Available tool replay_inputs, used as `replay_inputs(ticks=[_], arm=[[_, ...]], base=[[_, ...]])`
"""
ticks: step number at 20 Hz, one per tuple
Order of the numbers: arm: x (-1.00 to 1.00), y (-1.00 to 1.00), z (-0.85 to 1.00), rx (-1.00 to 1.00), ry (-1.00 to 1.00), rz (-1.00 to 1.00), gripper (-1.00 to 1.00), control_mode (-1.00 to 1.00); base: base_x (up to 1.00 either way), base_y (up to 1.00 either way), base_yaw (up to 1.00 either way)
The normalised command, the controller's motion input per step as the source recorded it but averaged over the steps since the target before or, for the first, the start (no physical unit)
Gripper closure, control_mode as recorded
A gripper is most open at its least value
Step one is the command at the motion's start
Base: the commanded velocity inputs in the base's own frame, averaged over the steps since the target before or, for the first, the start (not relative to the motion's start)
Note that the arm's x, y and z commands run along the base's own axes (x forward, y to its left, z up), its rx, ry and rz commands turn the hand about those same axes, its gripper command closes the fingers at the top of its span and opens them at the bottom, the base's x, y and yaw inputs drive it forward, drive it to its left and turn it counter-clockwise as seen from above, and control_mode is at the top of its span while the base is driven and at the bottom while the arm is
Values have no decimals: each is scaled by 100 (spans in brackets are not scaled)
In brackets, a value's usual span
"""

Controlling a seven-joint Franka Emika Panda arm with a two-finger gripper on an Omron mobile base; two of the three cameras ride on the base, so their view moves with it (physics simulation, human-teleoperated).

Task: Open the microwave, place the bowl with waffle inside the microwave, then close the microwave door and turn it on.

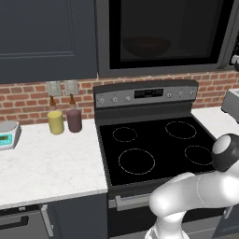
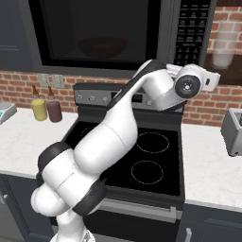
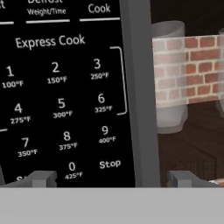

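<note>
Bowl (image 2: 102, 47) behind closed microwave door (image 2: 97, 33)

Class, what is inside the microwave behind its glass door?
Through the shut microwave door, a dim round bowl sits inside the microwave. The dark glass hides whatever the bowl holds.

There is one microwave (image 1: 163, 37) at the top of the left base view, with one microwave door (image 1: 165, 32) on its front. One bowl (image 1: 147, 45) sits behind the dark glass.

One stove (image 1: 154, 144) is in the middle, and it has four round burner rings.

Two bottles stand at the left by the brick wall: one yellow bottle (image 1: 55, 122) and one purple bottle (image 1: 74, 120). Both have small brown tops.

One small scale (image 1: 8, 134) sits at the far left on the counter (image 1: 46, 168).

One toaster (image 2: 232, 131) shows at the right edge of the right base view.
</note>
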Motion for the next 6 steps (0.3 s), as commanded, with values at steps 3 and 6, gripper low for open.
replay_inputs(ticks=[3,6], arm=[[0,0,-6,0,0,0,-100,-100],[0,0,0,0,0,0,-100,-100]], base=[[0,0,0],[0,0,0]])
